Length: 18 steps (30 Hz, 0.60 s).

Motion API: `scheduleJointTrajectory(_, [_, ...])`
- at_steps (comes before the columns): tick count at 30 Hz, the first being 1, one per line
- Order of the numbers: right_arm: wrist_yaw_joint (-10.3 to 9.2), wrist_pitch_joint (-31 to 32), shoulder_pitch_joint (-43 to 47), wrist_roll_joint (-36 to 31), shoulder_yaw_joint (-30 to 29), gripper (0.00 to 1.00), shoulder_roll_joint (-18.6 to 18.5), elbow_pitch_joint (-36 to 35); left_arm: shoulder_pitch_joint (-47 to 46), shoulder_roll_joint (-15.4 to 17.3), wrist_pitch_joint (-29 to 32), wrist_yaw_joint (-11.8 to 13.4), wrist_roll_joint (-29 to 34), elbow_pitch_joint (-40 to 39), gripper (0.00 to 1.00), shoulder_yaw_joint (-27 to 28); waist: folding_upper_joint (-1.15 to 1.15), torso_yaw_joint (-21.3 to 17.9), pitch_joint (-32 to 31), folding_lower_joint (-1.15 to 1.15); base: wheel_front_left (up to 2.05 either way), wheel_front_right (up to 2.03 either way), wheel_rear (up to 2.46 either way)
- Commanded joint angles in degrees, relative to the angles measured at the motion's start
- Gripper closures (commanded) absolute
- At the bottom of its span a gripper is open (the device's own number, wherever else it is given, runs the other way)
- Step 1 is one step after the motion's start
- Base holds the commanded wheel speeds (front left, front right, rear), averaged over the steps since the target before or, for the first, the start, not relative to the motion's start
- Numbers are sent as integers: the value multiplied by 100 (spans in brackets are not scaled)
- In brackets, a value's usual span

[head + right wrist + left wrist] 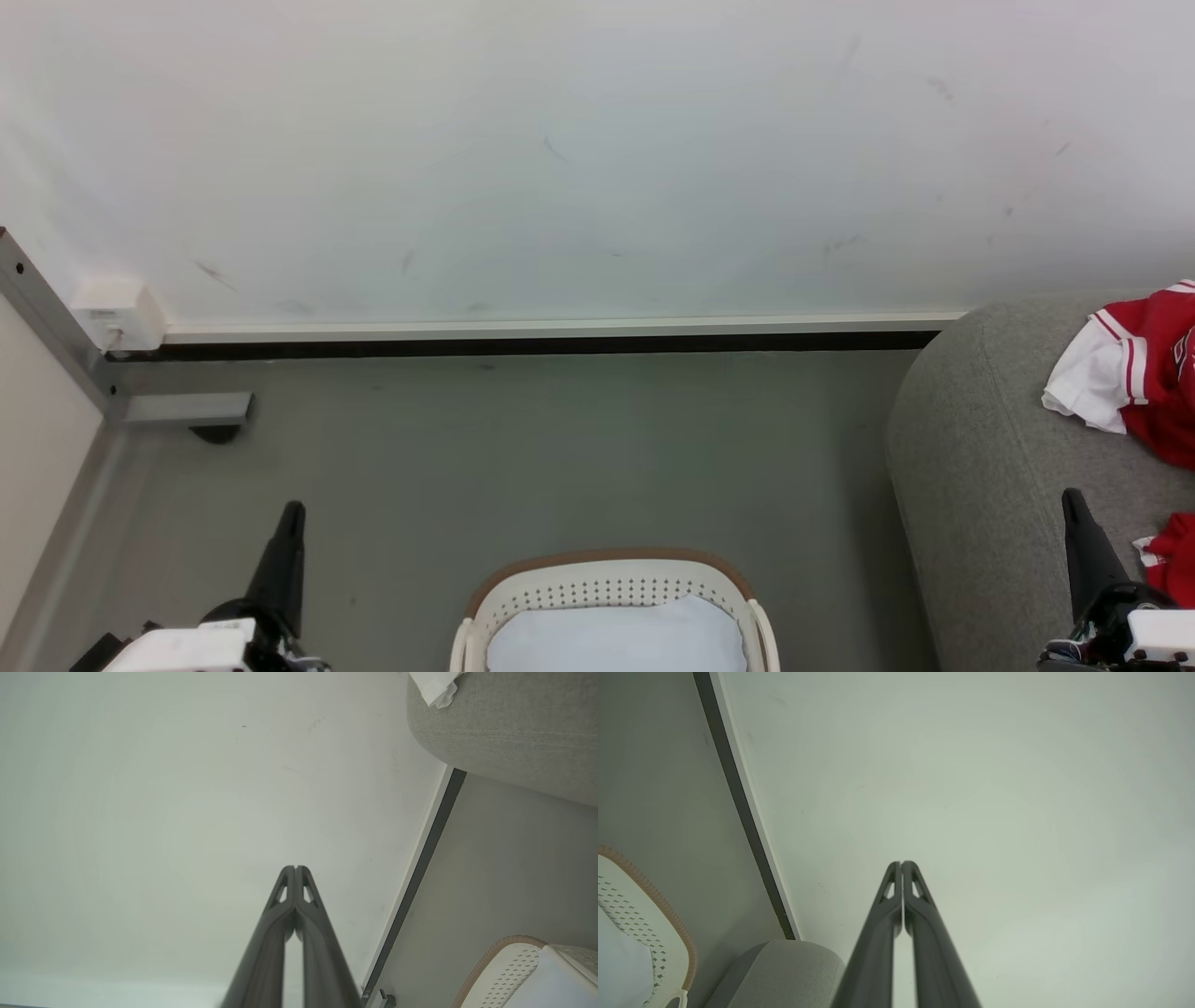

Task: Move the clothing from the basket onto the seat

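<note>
Both arms hang low on either side of the round cream basket. Their long dark fingers point up towards the white wall. The left pincer is to the left of the basket, above the grey floor. In its own wrist view the left pincer has its two fingers pressed together with nothing between them. The right pincer is to the right of the basket, in front of the grey sofa. The right wrist view shows the right pincer likewise drawn together and holding nothing.

The basket sits on the floor between the arms, with a brown rim and perforated sides. A pale blue-white cloth lies inside, over its bottom.

The clothing lies on the sofa, to the right of the basket and beyond it. A red jersey with a white sleeve and striped trim is crumpled near the sofa's rounded edge. A second red garment with a touch of white lies just beside the right pincer. A dark skirting strip runs along the foot of the wall behind the basket.
</note>
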Motion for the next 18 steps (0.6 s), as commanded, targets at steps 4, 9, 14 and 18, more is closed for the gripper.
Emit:
scheduleJointTrajectory(4, [-12,22,75,-16,-28,100,4,-34,-47,40,23,-37,-79,-23,100,10,0,0,0,0,0,0,0])
scheduleJointTrajectory(9, [-12,23,75,-18,-28,100,5,-34,-47,40,23,-37,-79,-23,100,10,0,0,0,0,0,0,0])
scheduleJointTrajectory(14, [-12,23,74,-18,-28,100,4,-34,-47,40,23,-37,-79,-23,100,10,0,0,0,0,0,0,0])
scheduleJointTrajectory(18, [-12,24,74,-19,-29,100,5,-34,-47,40,23,-37,-79,-23,100,10,0,0,0,0,0,0,0])
